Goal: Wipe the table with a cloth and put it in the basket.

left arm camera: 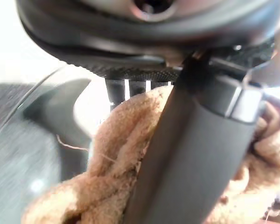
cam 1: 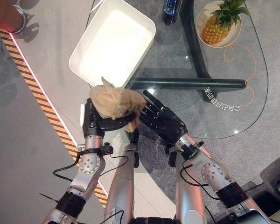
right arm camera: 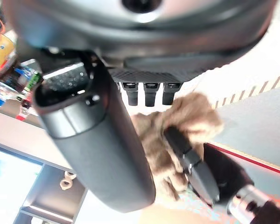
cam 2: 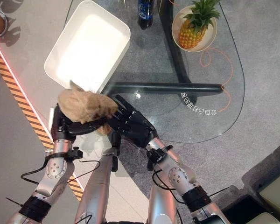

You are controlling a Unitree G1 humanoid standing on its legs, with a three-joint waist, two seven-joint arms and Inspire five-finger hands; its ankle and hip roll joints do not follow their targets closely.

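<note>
grey floor with a strip of orange-and-black hazard tape (cam 1: pixel 44 100) runs under a round glass table (cam 1: pixel 224 116) on a dark base. on the table's left part sits a white basket (cam 1: pixel 113 43), a shallow rectangular tub, and nothing can be seen inside it. farther back on the glass a cream bowl (cam 1: pixel 203 18) holds one pineapple (cam 1: pixel 219 25), and a dark bottle (cam 1: pixel 170 10) stands between the basket and the bowl.

the tan cloth (cam 1: pixel 115 101) is bunched in a loose wad at the table's near edge, just beside the basket's near corner and outside it. the left hand (cam 1: pixel 94 120) has it from below, fingers and thumb curled round the wad; the left wrist view has the thumb pressed across the folds. the right hand (cam 1: pixel 162 119) lies just right of the cloth with its fingers straight and slightly spread, their tips touching the cloth's side. a brown pot-like object shows at the far left corner.
</note>
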